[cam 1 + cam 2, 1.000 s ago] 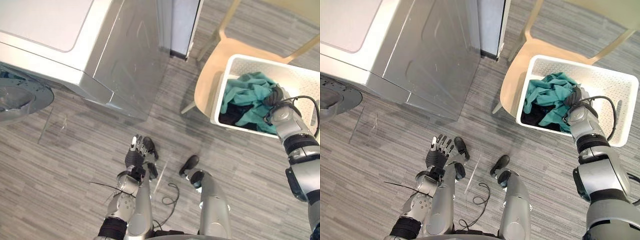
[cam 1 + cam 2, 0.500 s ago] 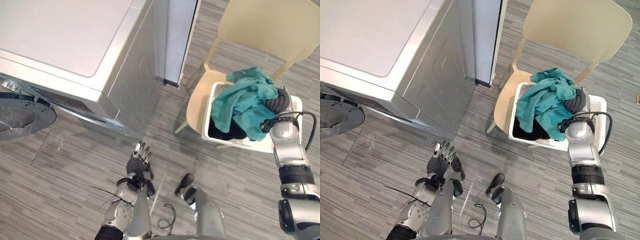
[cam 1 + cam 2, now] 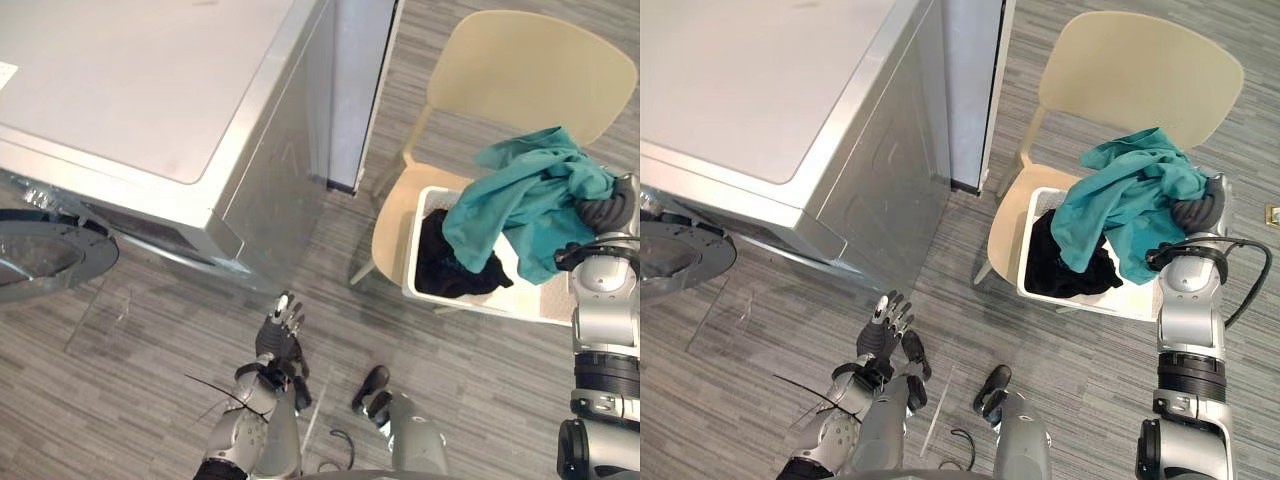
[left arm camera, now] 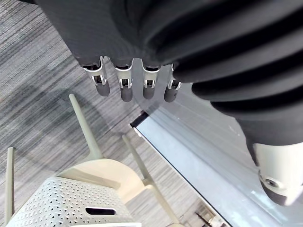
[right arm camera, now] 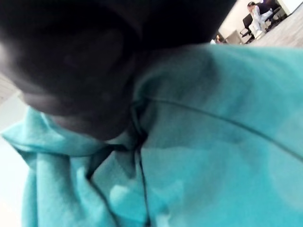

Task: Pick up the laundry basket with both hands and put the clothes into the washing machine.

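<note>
Well, the right robot hand (image 3: 606, 208) under its dark ribbed cover is buried in a soft teal garment (image 3: 528, 196), which it grips and holds up. The cloth hangs above the white perforated laundry basket (image 3: 525, 295), where crumpled dark clothes (image 3: 450, 265) lie, on a smooth beige chair (image 3: 520, 70). The left robot hand (image 3: 281, 328) is spread wide and holds nothing; its wrist view shows the basket's handle slot (image 4: 100, 211). The grey metal washing machine (image 3: 150, 90) stands well apart, and its round door (image 3: 45, 255) is cut off at the edge.
</note>
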Robot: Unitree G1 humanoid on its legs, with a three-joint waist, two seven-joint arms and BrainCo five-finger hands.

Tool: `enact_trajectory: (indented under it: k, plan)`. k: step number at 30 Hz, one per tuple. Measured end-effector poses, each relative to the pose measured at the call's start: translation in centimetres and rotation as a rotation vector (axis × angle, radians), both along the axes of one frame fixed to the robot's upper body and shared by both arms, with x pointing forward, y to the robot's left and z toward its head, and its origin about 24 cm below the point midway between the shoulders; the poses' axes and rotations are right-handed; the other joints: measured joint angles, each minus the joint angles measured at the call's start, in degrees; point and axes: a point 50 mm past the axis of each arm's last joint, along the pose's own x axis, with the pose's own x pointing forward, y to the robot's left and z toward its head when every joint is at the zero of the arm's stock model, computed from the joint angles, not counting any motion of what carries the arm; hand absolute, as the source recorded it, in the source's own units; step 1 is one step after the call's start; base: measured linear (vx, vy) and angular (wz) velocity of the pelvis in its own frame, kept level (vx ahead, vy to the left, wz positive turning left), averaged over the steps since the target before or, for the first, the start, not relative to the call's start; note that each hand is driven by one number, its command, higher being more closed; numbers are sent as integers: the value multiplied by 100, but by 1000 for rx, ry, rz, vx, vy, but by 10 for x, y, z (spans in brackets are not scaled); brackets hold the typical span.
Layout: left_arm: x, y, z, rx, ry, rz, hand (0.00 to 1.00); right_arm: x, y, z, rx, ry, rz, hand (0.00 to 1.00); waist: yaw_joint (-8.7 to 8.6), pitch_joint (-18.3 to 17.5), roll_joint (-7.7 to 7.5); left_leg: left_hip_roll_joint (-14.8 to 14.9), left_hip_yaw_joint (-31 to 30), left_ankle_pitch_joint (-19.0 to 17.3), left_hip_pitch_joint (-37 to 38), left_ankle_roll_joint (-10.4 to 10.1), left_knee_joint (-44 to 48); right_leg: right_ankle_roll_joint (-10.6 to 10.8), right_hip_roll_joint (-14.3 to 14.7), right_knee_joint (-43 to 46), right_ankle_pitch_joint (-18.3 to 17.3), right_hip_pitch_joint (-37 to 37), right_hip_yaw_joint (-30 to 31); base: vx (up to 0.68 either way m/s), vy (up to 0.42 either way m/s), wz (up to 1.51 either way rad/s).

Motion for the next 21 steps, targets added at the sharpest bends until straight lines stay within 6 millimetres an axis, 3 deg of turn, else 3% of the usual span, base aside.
enact_trajectory:
  k: [5, 8, 11, 15, 18, 21]
  plan:
    - [-6, 4, -5, 30, 13, -7, 0, -6, -7, 11, -25, -35, -35, 100, -23, -232, -49, -79, -2, -11, 227, 9, -98, 58, 119, -246, 104, 235, 99, 104, 5, -9]
    - [-4, 18, -3, 80, 4, 40, 0, -27, 17, 31, -120, -162, 28, 100, -178, -400, -48, -154, -64, -93, 560, -40, -175, 100, 135, -446, 134, 639, 92, 121, 20, 7]
    - [1, 29, 11, 142, -65, 66, 0, -42, 39, 29, -139, -234, 94, 100, -299, -493, -59, -241, -120, -247, 905, -81, -153, 200, 55, -440, 52, 1019, 89, 88, 31, 12]
    - [11, 33, 53, 351, -283, 26, 0, -43, 65, -4, -80, -157, 227, 100, -313, -831, -25, -379, -150, -362, 1284, -112, -212, 282, -37, -511, -38, 1358, 136, 62, 46, 6]
    - [15, 28, 81, 574, -461, -40, 0, -43, 100, -39, 31, -38, 463, 100, -304, -1137, 61, -388, -121, -404, 1544, -153, -342, 281, 103, -864, 13, 1630, 357, 45, 8, -11]
    - [25, 0, 99, 716, -605, -174, 0, -47, 133, -63, 162, 61, 711, 100, -302, -1191, 95, -428, -120, -401, 1862, -148, -392, 347, 170, -1085, 100, 2001, 493, 34, 7, -1]
